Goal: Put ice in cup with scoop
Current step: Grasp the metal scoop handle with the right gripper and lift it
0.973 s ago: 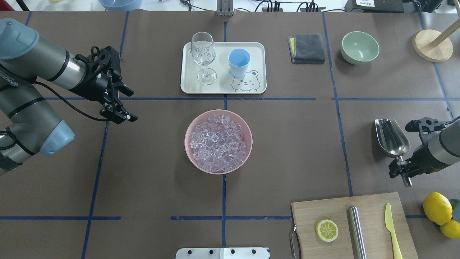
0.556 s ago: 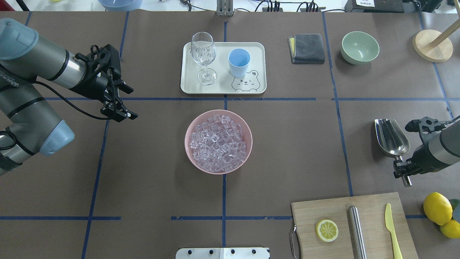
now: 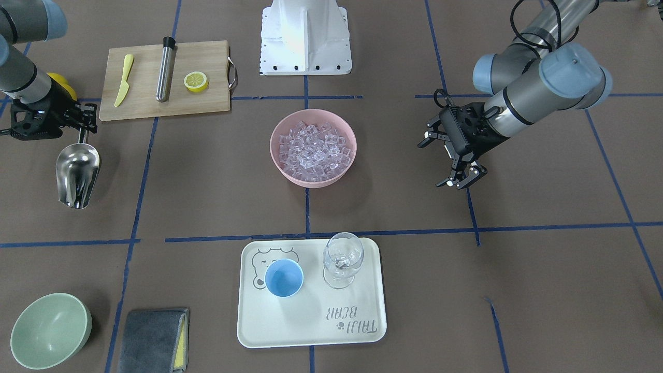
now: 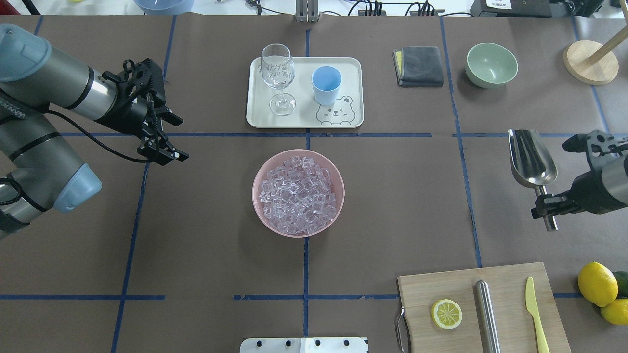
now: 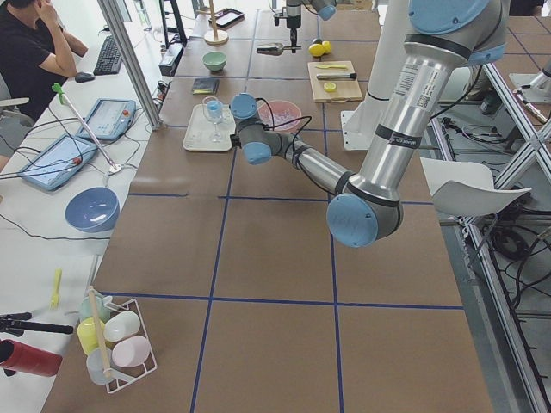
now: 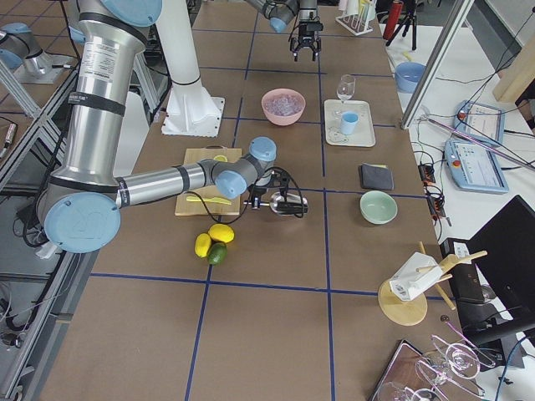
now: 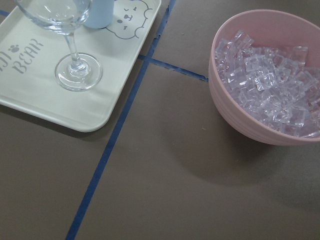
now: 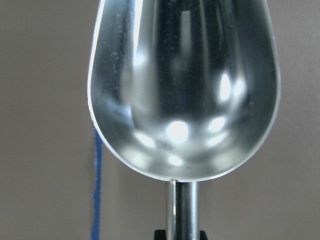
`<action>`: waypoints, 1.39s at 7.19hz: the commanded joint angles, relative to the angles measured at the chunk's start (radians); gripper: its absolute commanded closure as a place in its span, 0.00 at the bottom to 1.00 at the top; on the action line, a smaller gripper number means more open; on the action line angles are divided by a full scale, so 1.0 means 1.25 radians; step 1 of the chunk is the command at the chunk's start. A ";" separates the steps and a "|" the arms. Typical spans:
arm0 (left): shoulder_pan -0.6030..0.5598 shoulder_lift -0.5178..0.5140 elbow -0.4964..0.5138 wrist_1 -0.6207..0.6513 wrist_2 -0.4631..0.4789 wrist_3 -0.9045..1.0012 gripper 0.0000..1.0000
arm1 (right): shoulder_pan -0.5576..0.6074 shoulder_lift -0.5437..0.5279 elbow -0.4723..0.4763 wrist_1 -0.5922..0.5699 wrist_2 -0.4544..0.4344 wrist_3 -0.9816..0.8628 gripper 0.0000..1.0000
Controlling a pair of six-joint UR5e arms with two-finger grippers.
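Scoop [image 4: 533, 159]: at the table's right side, well apart from the ice. Trough is empty and shiny, its open end pointing away from the robot. Thin handle runs back into the right gripper [image 4: 546, 208], jaws closed on it.

Ice [image 4: 298, 192]: a heap of clear cubes filling the pink bowl [image 4: 255, 198] at the table's centre.

Cup [image 4: 327, 84]: light blue, upright and empty. It stands on the cream tray [image 4: 304, 120] beyond the bowl, just beside the wine glass [image 4: 278, 73], which is on the robot's left of it.

Left gripper [image 4: 174, 138]: hangs over bare table to the left of the bowl, near a blue tape line. Jaws spread, nothing between them.

Cutting board [image 4: 510, 289]: on the robot's side of the scoop. It carries a lemon slice [image 4: 446, 314], a steel cylinder [image 4: 487, 316] and a yellow knife [image 4: 535, 314]. Whole lemons [image 4: 597, 284] lie just off its right edge.

Far right: grey cloth [image 4: 419, 65] and green bowl [image 4: 491, 64].
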 commanded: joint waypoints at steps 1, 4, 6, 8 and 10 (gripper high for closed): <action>0.000 -0.001 -0.001 0.000 0.000 0.000 0.00 | 0.106 0.040 0.067 -0.010 0.042 -0.001 1.00; 0.000 -0.001 0.000 0.000 0.000 0.000 0.00 | 0.143 0.194 0.079 -0.169 0.034 -0.007 1.00; 0.000 -0.007 0.005 0.000 0.000 0.000 0.00 | 0.111 0.204 0.077 -0.194 -0.041 -0.197 1.00; 0.000 -0.010 0.006 0.001 0.000 0.001 0.00 | 0.090 0.208 0.073 -0.243 -0.078 -0.283 1.00; 0.004 -0.010 0.008 0.000 0.000 0.004 0.00 | 0.085 0.236 0.054 -0.336 -0.095 -0.513 1.00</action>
